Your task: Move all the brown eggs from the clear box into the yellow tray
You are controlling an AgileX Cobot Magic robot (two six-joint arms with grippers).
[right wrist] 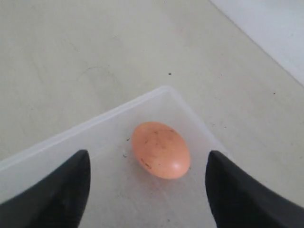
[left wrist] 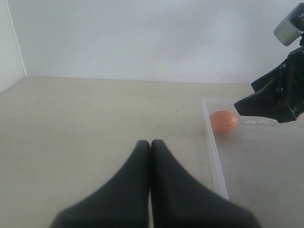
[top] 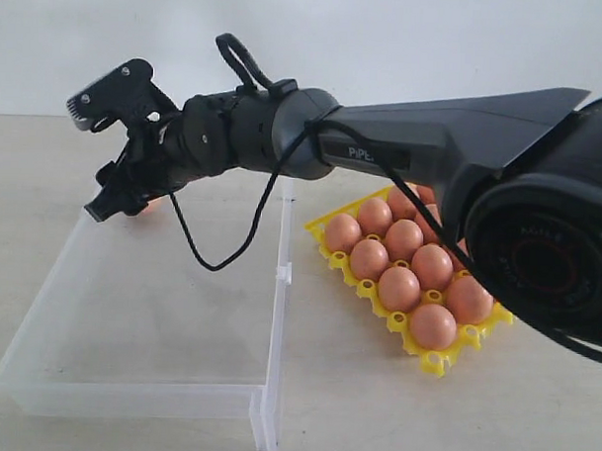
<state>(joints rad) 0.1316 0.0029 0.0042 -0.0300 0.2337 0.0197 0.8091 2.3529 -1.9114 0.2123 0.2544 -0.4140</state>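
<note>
- I read "PiPE" on the right arm [top: 361, 153]; the rest is hidden by a cable.
- Right gripper [right wrist: 147, 156]: jaws wide apart, with one speckled pinkish-brown egg [right wrist: 160, 149] beyond their tips in the clear box [right wrist: 95, 121] corner.
- Left gripper [left wrist: 150, 142]: jaws together.
- More eggs [top: 399, 288] sit in the yellow tray [top: 435, 364].

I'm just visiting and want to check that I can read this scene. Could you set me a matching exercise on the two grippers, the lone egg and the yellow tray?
Things:
1. left gripper
2. right gripper
3. lone brown egg
4. yellow tray

States:
A. holds many eggs
B. shut, holding nothing
C. lies in a corner of the clear box
D. open, an egg beyond its fingertips, not gripped

Pairs: 1-B; 2-D; 3-C; 4-A
</note>
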